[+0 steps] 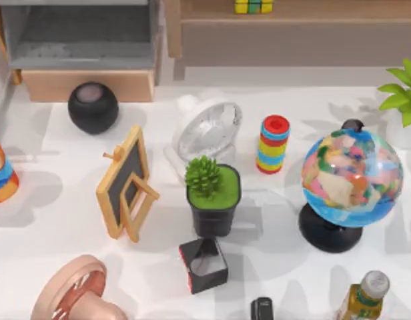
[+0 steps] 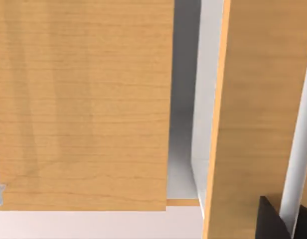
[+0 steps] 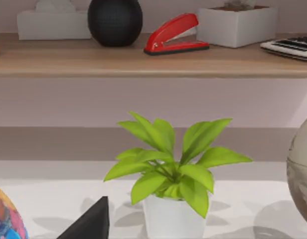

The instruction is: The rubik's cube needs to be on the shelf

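The rubik's cube [image 1: 253, 6], with yellow and green tiles, rests on the flat board of the shelf [image 1: 305, 40] at the back of the table, right of centre. No gripper is near it. In the left wrist view a dark part of my left gripper [image 2: 273, 224] sits close against light-brown wooden panels. In the right wrist view a dark part of my right gripper [image 3: 91, 224] sits low over the table, facing a leafy plant in a white pot [image 3: 171, 211] with the shelf [image 3: 143, 62] behind it.
The table is crowded: a grey-lined wooden box [image 1: 85, 80], black sphere [image 1: 93, 107], small chalkboard [image 1: 125, 183], white fan [image 1: 205, 130], striped cylinder [image 1: 274, 143], globe [image 1: 351, 177], potted succulent [image 1: 213, 197], black box with a red side [image 1: 204, 265] and bottle [image 1: 362, 297].
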Robot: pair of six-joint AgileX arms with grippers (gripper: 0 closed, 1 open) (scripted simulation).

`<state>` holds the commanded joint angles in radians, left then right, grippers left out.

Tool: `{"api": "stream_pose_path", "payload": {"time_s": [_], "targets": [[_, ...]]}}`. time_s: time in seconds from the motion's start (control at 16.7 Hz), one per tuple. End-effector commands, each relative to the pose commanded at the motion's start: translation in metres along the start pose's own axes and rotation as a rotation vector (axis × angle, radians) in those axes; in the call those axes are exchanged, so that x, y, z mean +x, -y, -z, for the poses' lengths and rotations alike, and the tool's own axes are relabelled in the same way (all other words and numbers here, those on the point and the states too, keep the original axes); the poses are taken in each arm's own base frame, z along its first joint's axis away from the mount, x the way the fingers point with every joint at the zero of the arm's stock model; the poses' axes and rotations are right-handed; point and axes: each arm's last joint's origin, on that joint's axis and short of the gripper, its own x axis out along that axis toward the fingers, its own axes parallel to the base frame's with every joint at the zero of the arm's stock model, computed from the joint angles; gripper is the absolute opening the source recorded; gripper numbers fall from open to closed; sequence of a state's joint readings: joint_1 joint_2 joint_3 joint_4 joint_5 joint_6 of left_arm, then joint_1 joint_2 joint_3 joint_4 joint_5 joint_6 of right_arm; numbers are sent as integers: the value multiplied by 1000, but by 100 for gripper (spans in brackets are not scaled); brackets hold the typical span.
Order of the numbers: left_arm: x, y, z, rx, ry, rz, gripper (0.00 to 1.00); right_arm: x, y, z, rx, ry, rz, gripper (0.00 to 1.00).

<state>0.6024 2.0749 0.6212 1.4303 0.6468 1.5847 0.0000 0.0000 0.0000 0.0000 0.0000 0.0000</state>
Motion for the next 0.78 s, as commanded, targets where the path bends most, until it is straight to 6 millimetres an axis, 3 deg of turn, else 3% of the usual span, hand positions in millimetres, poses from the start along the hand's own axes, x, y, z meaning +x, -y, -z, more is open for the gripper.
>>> {"api": "stream_pose_path", "payload": {"time_s": [0.24, 0.54, 0.78], "targets": [[31, 0, -1, -5, -3, 4, 0, 0, 0, 0, 0, 0, 0, 100], [32, 2, -1, -10, -6, 12, 0, 0, 0, 0, 0, 0, 0, 100], [59, 1, 1, -5, -3, 6, 0, 0, 0, 0, 0, 0, 0, 100]]}}
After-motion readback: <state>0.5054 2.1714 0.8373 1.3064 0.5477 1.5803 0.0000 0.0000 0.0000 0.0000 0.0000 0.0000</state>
